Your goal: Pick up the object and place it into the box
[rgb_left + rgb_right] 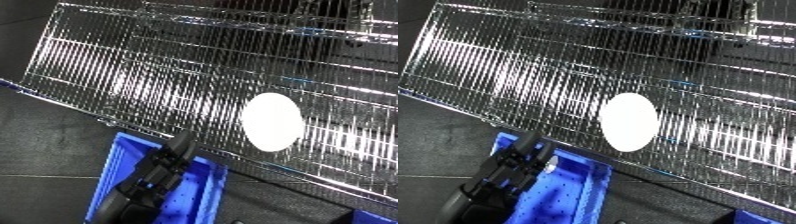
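Note:
A white oval object lies on a chrome wire shelf, towards its front edge. Below that edge stands a blue bin. My left hand comes in from the lower left and hangs over the bin. Its black fingers are stretched out towards the shelf edge and hold nothing. The fingertips end a short way left of and below the white object, without touching it. My right hand does not show in either view.
The wire shelf slants across most of the picture, with a second wire level behind it. Dark floor lies to the left of the bin. A small blue piece shows at the bottom right corner.

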`<state>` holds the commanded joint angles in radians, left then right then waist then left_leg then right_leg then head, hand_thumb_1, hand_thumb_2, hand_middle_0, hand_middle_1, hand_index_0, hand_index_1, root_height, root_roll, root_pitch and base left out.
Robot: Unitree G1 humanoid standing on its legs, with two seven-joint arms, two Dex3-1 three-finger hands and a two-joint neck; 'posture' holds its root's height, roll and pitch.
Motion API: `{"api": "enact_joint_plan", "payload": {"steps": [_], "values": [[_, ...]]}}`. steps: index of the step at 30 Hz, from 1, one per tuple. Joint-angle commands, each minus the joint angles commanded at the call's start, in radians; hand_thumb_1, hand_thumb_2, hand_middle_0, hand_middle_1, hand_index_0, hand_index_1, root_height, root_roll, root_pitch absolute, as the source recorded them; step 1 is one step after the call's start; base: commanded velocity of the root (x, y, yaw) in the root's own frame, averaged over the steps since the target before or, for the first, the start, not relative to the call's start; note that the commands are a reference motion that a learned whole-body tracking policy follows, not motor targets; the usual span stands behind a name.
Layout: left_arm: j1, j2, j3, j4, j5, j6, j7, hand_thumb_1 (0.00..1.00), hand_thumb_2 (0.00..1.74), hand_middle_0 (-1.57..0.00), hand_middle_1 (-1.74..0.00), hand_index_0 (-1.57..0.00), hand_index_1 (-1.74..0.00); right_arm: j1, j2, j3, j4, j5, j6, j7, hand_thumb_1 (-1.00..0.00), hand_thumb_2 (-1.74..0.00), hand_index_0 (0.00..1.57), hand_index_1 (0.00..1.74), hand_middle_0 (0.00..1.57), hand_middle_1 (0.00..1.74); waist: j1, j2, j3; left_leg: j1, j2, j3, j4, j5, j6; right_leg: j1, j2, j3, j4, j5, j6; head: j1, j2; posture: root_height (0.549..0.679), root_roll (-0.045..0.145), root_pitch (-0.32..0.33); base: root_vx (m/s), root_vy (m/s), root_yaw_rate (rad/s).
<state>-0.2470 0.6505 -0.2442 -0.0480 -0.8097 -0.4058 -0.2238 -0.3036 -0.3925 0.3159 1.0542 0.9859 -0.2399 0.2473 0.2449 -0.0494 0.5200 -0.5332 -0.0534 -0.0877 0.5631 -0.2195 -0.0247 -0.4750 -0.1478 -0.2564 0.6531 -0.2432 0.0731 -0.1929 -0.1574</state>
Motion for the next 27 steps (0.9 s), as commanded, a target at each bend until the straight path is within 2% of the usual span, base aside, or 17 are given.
{"api": "enact_joint_plan", "payload": {"steps": [5, 10, 17, 23, 27], "values": [[-0.015, -0.015, 0.031, 0.007, 0.067, -0.009, 0.081, 0.00, 0.00, 0.00, 0.00, 0.00, 0.00, 0.007, 0.010, -0.002, 0.001, 0.004, 0.000, 0.011, 0.00, 0.00, 0.00, 0.00, 0.00, 0.00, -0.002, -0.013, 0.000, 0.001, -0.001, -0.002, 0.009, -0.005, 0.0013, 0.005, 0.0065, 0.002, 0.001, -0.001, -0.0025, -0.006, -0.003, 0.650, 0.022, 0.118, 0.022, -0.035, -0.032], [-0.052, -0.035, 0.049, 0.075, 0.163, -0.016, 0.191, 0.00, 0.00, 0.00, 0.00, 0.00, 0.00, 0.000, 0.019, 0.007, 0.007, 0.005, 0.005, 0.024, 0.00, 0.00, 0.00, 0.00, 0.00, 0.00, -0.015, -0.030, 0.000, -0.002, 0.006, 0.000, 0.020, -0.010, 0.0020, 0.006, 0.0167, 0.010, 0.001, -0.001, -0.0046, -0.037, 0.002, 0.649, 0.018, 0.115, 0.016, -0.021, -0.098], [-0.135, -0.067, 0.017, 0.174, 0.277, -0.028, 0.323, 0.00, 0.00, 0.00, 0.00, 0.00, 0.00, -0.028, 0.023, 0.030, 0.018, -0.006, 0.029, 0.042, 0.00, 0.00, 0.00, 0.00, 0.00, 0.00, -0.048, -0.055, 0.000, -0.010, 0.022, 0.012, 0.040, -0.015, 0.0040, -0.006, 0.0345, 0.031, 0.010, -0.002, -0.0081, -0.103, 0.018, 0.647, 0.012, 0.113, 0.007, 0.014, -0.168], [-0.212, -0.103, -0.027, 0.257, 0.308, 0.000, 0.427, 0.00, 0.00, 0.00, 0.00, 0.00, 0.00, -0.051, 0.022, 0.050, 0.020, -0.021, 0.046, 0.059, 0.00, 0.00, 0.00, 0.00, 0.00, 0.00, -0.081, -0.072, 0.000, -0.014, 0.036, 0.028, 0.062, -0.024, 0.0055, -0.019, 0.0471, 0.052, 0.021, -0.001, -0.0074, -0.150, 0.037, 0.645, 0.009, 0.110, 0.009, 0.042, -0.169], [-0.250, -0.122, -0.049, 0.318, 0.320, 0.006, 0.451, 0.00, 0.00, 0.00, 0.00, 0.00, 0.00, -0.065, 0.022, 0.061, 0.011, -0.026, 0.052, 0.061, 0.00, 0.00, 0.00, 0.00, 0.00, 0.00, -0.100, -0.079, 0.000, -0.019, 0.047, 0.039, 0.071, -0.029, 0.0047, -0.029, 0.0536, 0.063, 0.024, 0.001, -0.0065, -0.174, 0.053, 0.644, 0.007, 0.112, 0.004, 0.034, -0.135]]}}
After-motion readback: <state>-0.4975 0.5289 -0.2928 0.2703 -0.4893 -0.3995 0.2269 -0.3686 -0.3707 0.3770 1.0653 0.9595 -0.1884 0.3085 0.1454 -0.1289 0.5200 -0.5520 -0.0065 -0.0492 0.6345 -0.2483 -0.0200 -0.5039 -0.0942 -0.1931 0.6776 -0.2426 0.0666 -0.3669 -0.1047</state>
